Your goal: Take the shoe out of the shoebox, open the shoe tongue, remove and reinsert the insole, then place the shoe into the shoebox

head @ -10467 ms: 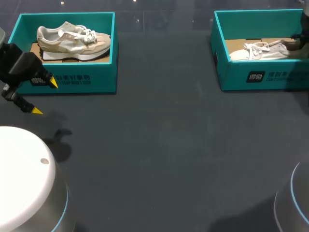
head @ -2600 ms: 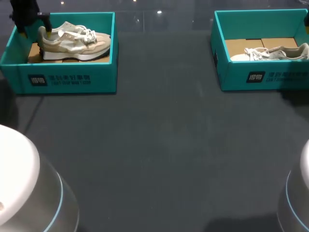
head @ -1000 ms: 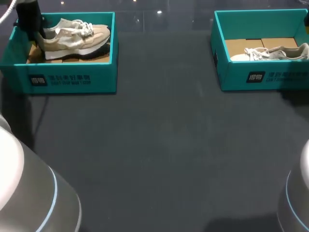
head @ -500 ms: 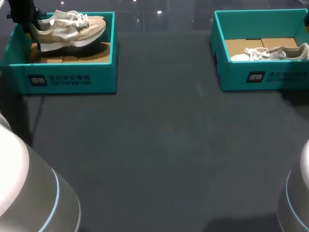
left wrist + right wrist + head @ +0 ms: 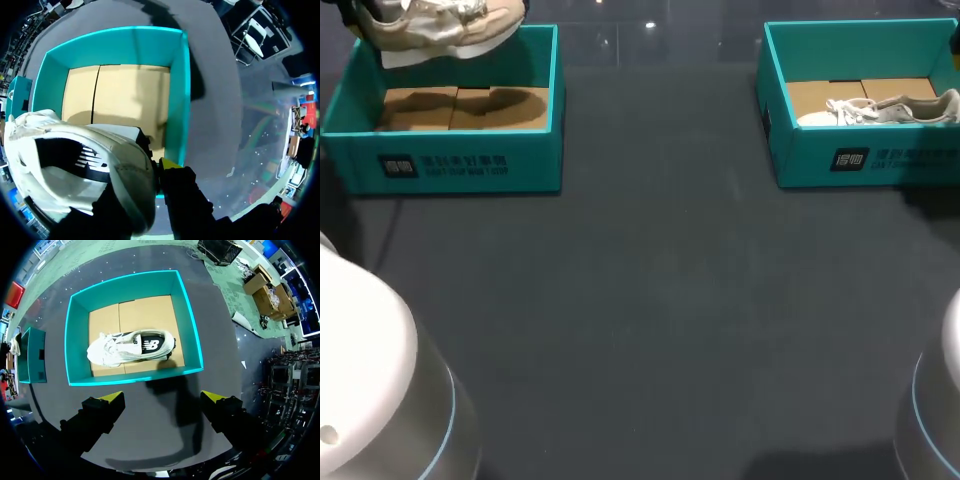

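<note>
A dark grey table spreads before us. At ten o'clock on its far side stands the left shoebox, its cardboard floor shadowed. The beige shoe hangs just above it, heel clamped in our left gripper, whose one finger the shoe hides. At two o'clock the right shoebox holds a white shoe. Our right gripper hovers over it, fingers wide apart.

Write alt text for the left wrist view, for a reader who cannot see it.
The left gripper holds a beige and white shoe by its heel above an open teal shoebox. The box's cardboard floor is bare, and the box sits on a dark table.
</note>
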### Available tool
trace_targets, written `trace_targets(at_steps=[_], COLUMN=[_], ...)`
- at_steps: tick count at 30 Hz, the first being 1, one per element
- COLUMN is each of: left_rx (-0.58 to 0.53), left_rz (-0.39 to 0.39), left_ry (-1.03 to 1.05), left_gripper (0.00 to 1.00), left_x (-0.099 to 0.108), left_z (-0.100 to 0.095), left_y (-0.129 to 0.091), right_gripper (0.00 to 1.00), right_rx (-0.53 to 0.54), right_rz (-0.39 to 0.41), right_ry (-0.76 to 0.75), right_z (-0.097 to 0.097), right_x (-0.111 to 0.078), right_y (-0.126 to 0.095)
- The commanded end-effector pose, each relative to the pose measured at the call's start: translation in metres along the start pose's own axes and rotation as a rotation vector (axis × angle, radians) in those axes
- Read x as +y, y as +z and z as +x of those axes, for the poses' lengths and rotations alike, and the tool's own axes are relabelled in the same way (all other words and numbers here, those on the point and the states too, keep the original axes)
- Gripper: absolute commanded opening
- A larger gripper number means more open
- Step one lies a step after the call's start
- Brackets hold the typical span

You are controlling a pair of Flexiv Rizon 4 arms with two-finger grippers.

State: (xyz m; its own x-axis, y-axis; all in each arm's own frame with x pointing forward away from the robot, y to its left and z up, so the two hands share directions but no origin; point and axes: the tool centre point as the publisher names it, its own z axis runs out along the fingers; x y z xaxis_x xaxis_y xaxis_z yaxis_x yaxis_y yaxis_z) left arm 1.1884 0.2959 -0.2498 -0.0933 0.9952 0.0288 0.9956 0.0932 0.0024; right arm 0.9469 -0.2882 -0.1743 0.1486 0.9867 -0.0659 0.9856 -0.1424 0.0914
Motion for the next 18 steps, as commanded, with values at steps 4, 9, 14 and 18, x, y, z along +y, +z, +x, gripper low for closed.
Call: trace_targets(at_steps=[4, 9, 14, 18], left_rx=[0.019, 0.037, 0.077, 0.094], left_rz=[-0.063, -0.087, -0.096, -0.098], left_ry=[0.014, 0.008, 0.016, 0.014], left_gripper=[0.00, 0.00, 0.00, 0.00], left_x=[-0.029, -0.044, -0.074, -0.106], left_z=[-0.003, -0.006, -0.013, -0.021], left_y=[-0.063, -0.089, -0.106, -0.123], right_gripper=[1.00, 1.00, 1.00, 1.00], right_rx=[-0.001, -0.001, -0.001, -0.001], right_rz=[-0.001, -0.001, -0.001, -0.001], right_ry=[0.001, 0.001, 0.001, 0.001], right_z=[0.000, 0.000, 0.000, 0.000], right_x=[-0.001, -0.001, -0.001, -0.001], right_y=[0.000, 0.000, 0.000, 0.000])
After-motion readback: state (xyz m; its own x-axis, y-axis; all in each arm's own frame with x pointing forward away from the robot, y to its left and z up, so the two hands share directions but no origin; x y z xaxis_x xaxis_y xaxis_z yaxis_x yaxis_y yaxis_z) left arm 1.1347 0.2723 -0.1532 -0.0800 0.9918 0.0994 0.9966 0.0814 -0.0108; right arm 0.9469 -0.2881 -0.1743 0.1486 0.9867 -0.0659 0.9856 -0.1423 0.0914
